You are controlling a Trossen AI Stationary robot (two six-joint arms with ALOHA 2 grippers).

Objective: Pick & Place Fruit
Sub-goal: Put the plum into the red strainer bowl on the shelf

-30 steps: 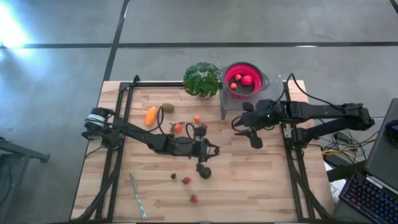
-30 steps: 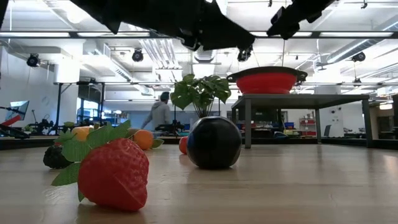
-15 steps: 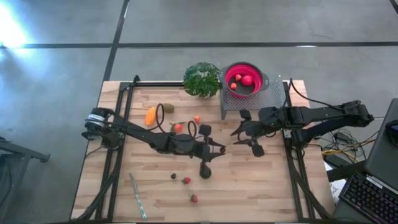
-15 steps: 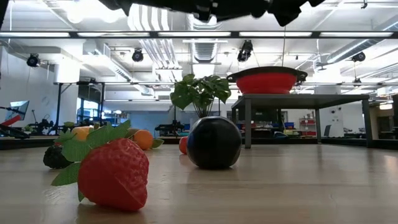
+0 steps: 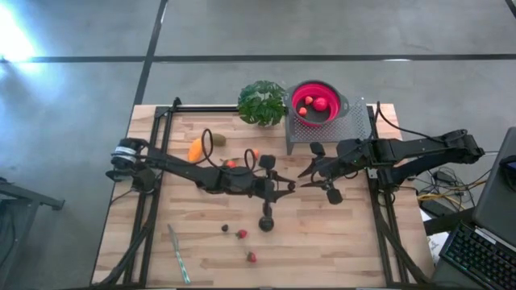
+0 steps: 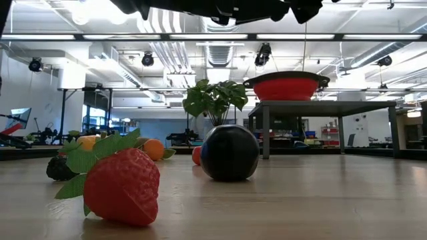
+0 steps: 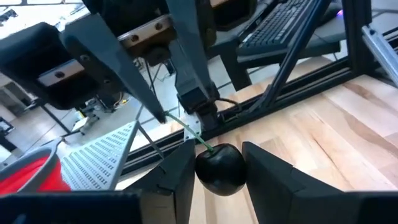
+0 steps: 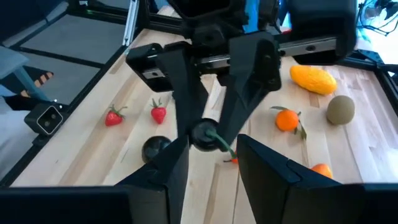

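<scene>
My left gripper is shut on a dark cherry with a green stem, above the table's middle. My right gripper faces it from the right, open, with its fingertips on either side of the stem's free end. On the table lie a yellow-orange piece, a kiwi, orange balls, two strawberries, a small dark fruit and a dark round one. The red bowl holds red fruits. My left gripper pinches the cherry's round body between its two fingers, one on each side. The fingers come level from the table's left. The cherry is lifted clear of the table, and its stem points away toward my right gripper. My right gripper: whether one fingertip touches the stem's end, I cannot tell.
The red bowl stands on a grey perforated stand at the back right, with a leafy plant beside it. A thin pale stick lies near the front left. In the low view a strawberry and the dark ball stand close.
My left gripper has gone toward the table's right edge and slightly far, up to my right gripper. My right gripper has come a little toward the near-left, meeting it. The fruits on the table have stayed where they were.
</scene>
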